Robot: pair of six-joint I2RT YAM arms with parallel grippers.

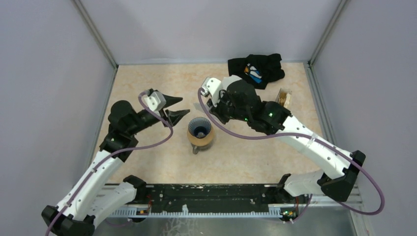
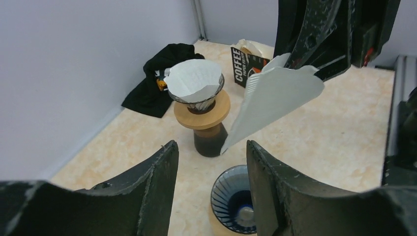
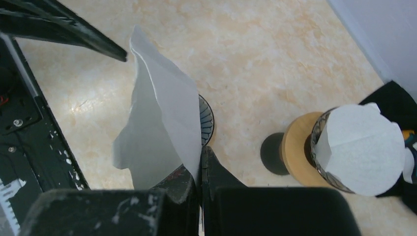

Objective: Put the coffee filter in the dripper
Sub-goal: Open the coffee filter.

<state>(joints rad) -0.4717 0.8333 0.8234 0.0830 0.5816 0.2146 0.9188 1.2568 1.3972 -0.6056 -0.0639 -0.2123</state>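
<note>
My right gripper (image 3: 200, 152) is shut on the edge of a white folded coffee filter (image 3: 162, 118) and holds it in the air just above and beside the empty blue ribbed glass dripper (image 1: 200, 131). The filter's point hangs down toward the table in the left wrist view (image 2: 273, 101). My left gripper (image 2: 211, 145) is open and empty, just left of that dripper (image 2: 231, 199), with the dripper partly behind its right finger. In the top view the left gripper (image 1: 183, 105) shows clearly; the filter shows in part, and the right fingers are hidden under the right arm.
A second dripper on a wooden stand (image 2: 199, 93) holds its own white filter and also shows in the right wrist view (image 3: 356, 147). A black cloth (image 1: 255, 69) lies at the back. A coffee filter pack (image 2: 246, 64) stands behind the right arm.
</note>
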